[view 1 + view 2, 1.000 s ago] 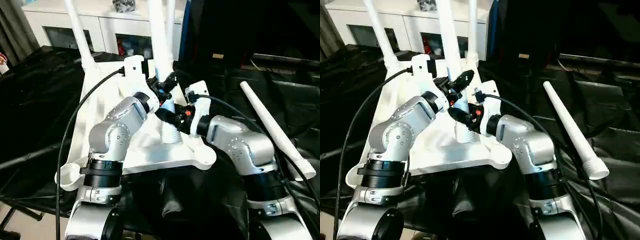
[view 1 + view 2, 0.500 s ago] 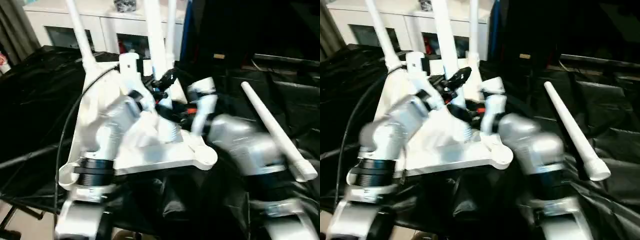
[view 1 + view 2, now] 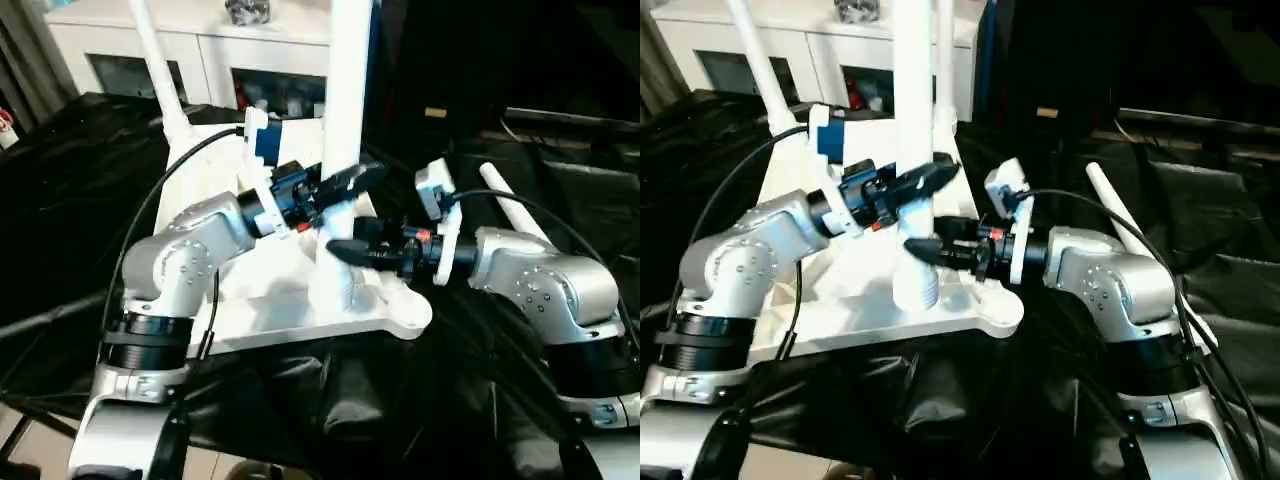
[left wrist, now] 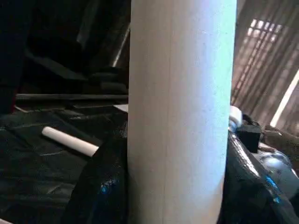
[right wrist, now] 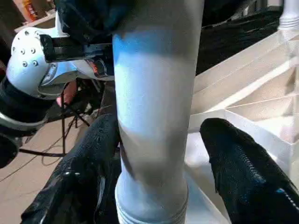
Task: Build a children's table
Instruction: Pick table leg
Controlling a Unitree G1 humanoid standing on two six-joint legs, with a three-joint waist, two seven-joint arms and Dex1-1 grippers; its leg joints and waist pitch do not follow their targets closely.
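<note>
1. My left pincer [image 3: 348,180] is clamped on the upright leg [image 3: 345,100], a black finger pressed to each side of the tube in its wrist view. A second ago it gripped from above at a slant; now it comes in level from the side.
2. My right pincer [image 3: 922,247] sits lower on the same leg, just above the ribbed end. Its jaws have spread: one finger [image 5: 93,163] lies close to the tube, the other [image 5: 238,158] stands clear of it, so this pincer straddles the leg without gripping.
3. Both forearms have swung outward, and the leg, which leaned a moment ago, now stands straight up.
4. The leg's ribbed end is down at the table top [image 3: 250,300], near its near right corner. I cannot tell whether it is seated in the socket.
5. I judge that the right side is letting go to re-grip while the left steadies the leg, probably for another twist or push.
6. Further out, a standing leg [image 3: 155,60] rises from the far corner, and a loose leg [image 4: 70,141] lies on the black-draped worktop [image 3: 60,200] to my right, not yet fitted.
</note>
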